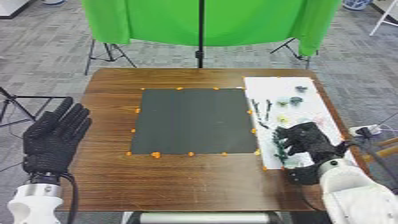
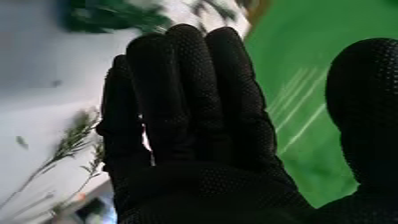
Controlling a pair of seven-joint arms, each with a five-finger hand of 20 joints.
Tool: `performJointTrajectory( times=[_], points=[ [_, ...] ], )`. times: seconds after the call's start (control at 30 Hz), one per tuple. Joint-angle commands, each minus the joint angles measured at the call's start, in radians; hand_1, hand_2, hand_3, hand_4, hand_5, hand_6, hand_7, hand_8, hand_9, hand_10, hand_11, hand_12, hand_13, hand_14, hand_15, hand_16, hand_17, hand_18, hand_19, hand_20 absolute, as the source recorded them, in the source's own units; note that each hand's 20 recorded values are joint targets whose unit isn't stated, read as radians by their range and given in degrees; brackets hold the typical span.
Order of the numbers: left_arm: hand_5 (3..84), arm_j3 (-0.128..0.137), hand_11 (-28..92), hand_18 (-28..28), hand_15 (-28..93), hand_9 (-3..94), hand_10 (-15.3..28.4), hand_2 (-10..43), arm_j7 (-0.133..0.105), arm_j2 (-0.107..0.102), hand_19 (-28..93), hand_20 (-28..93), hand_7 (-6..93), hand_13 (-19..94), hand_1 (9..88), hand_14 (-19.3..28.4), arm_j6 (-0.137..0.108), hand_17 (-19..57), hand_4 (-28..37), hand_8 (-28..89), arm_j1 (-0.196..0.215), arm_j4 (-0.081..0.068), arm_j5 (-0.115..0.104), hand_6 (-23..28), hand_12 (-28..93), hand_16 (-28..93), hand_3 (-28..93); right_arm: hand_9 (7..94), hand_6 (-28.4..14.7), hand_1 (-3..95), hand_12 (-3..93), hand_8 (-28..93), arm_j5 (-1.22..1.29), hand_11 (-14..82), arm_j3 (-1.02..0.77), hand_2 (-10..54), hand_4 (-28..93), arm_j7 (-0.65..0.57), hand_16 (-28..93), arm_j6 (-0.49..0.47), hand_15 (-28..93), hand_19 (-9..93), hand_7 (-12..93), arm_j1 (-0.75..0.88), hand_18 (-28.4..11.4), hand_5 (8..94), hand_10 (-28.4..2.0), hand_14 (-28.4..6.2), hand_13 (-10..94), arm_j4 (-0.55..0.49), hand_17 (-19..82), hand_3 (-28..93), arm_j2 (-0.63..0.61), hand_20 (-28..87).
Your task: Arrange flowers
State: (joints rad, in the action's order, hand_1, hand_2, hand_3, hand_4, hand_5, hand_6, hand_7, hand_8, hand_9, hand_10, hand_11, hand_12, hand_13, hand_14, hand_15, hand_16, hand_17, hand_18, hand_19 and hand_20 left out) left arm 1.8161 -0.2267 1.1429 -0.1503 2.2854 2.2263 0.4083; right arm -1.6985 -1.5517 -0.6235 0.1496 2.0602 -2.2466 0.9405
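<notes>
A brown table (image 1: pixel 105 175) bears black mat (image 1: pixel 194 120), white sheet (image 1: pixel 266 85).

Our backdrop: a bright green fabric sheet (image 1: pixel 258 22) hanging behind the brown wooden table (image 1: pixel 107 185).
We see a thin black upright pole (image 1: pixel 201 30) in front of the sheet, splayed black stands (image 1: pixel 109 51) toward its left and right, grey patterned carpet (image 1: pixel 160 56) underneath, a rounded blue-and-white vessel (image 1: pixel 356 4) at the far right, and a black tubular frame (image 1: pixel 12 97) left of the table.
</notes>
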Motion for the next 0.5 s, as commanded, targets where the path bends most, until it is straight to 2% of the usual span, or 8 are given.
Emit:
performJointTrajectory(
  times=[0.03, 0.1, 0.4, 0.5],
  points=[
    [41.1, 0.000, 13, 10.1, 19, 32.9, 13.5, 15.5, -0.010, 0.005, 20, 12, 5.3, 24, 24.5, 11.4, -0.030, -3.2, -28.3, -7, 0.019, 0.006, -0.014, 8.6, 6, -6, 80, 65.5, -4.2, 25.5, 28.4, -12, -0.806, 40.5, 0.081, -9.5, -27, -0.041, 25, -0.024, 72, 76, 32, 0.002, -23.8, 67.2, -17.9, -16.4, 57, 0.033, 23, 74, -0.045, 32],
    [41.3, -0.001, 13, 10.2, 19, 32.9, 13.5, 15.5, -0.010, 0.005, 20, 12, 5.4, 24, 24.6, 11.5, -0.036, -3.2, -28.3, -7, 0.019, 0.006, -0.017, 8.8, 7, -6, 80, 65.5, -4.0, 25.7, 28.7, -12, -0.838, 41.3, 0.109, -9.5, -28, -0.063, 25, -0.053, 72, 77, 34, -0.017, -24.0, 67.0, -17.9, -16.5, 57, 0.046, 24, 74, -0.056, 32],
    [41.5, -0.009, 13, 10.5, 20, 33.0, 13.4, 15.9, -0.006, -0.001, 21, 13, 6.1, 25, 25.0, 12.1, -0.061, -3.5, -28.3, -7, 0.012, 0.006, -0.035, 8.7, 7, -6, 80, 64.6, -5.2, 25.8, 29.4, -11, -0.944, 42.6, 0.229, -9.5, -28, -0.141, 25, -0.040, 73, 81, 42, -0.115, -25.6, 64.4, -18.8, -16.5, 58, 0.128, 26, 72, -0.094, 33],
    [41.6, -0.008, 14, 10.7, 21, 33.0, 13.5, 15.9, -0.007, -0.002, 22, 13, 6.6, 25, 25.1, 12.5, -0.064, -3.7, -28.3, -7, 0.016, 0.008, -0.042, 8.7, 7, -5, 80, 63.5, -5.9, 25.9, 29.0, -12, -0.916, 41.9, 0.253, -9.5, -28, -0.139, 25, -0.068, 72, 81, 41, -0.134, -26.1, 62.5, -19.4, -16.6, 58, 0.136, 26, 71, -0.104, 33]
  ],
)
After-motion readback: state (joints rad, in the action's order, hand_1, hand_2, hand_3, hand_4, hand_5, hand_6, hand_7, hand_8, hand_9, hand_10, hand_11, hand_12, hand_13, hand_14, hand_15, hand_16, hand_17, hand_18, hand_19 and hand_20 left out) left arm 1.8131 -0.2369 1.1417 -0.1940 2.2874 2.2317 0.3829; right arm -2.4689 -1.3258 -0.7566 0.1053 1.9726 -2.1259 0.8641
